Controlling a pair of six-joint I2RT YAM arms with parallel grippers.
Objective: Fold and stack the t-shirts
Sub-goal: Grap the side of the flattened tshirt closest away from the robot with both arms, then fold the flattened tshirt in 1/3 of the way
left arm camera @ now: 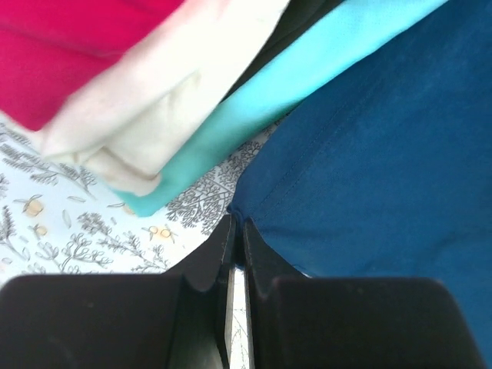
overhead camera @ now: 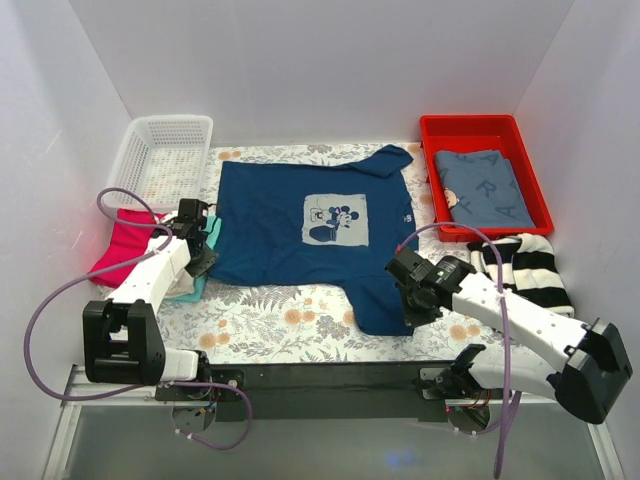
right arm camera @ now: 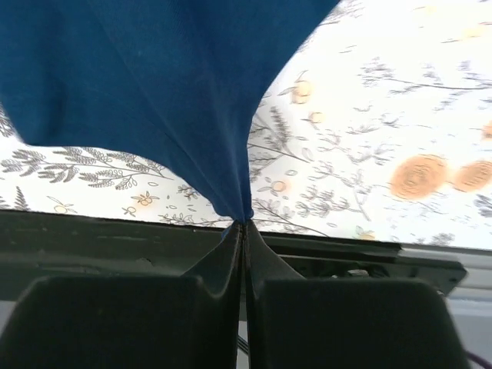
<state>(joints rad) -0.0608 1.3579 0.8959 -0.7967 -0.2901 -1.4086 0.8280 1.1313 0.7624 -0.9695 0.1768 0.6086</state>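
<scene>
A large navy t-shirt [overhead camera: 260, 220] with a pale-blue square cartoon-mouse print [overhead camera: 335, 218] lies spread face up in the middle of the floral tablecloth [overhead camera: 270, 320], collar toward the right side. 1 near corner hangs down toward the right arm.

The left arm rises from its base at the near left, and its white forearm slopes away over a small pile of 3 shirts: a red-pink one [overhead camera: 120, 245], a cream one [left arm camera: 154, 100] and a teal one [left arm camera: 254, 108]. The left gripper [left arm camera: 235, 231] points down at the near left edge of the navy shirt. Its jaws are drawn together. The shirt's corner meets the tips, but I cannot tell whether any cloth is caught there.

The right arm stretches low from the near right, forearm angled left, wrist turned toward the shirt's near right corner. The right gripper [right arm camera: 244, 227] has its jaws pressed tight on that corner — the navy cloth gathers to a sharp point at the tips and fans upward from there, lifted clear of the tablecloth.

At the far left stands a white plastic mesh basket [overhead camera: 165, 150]. At the far right a red plastic tray [overhead camera: 470, 122] holds a folded grey-blue shirt [overhead camera: 485, 190], and a black-and-white striped garment [overhead camera: 530, 265] lies just near of it.
</scene>
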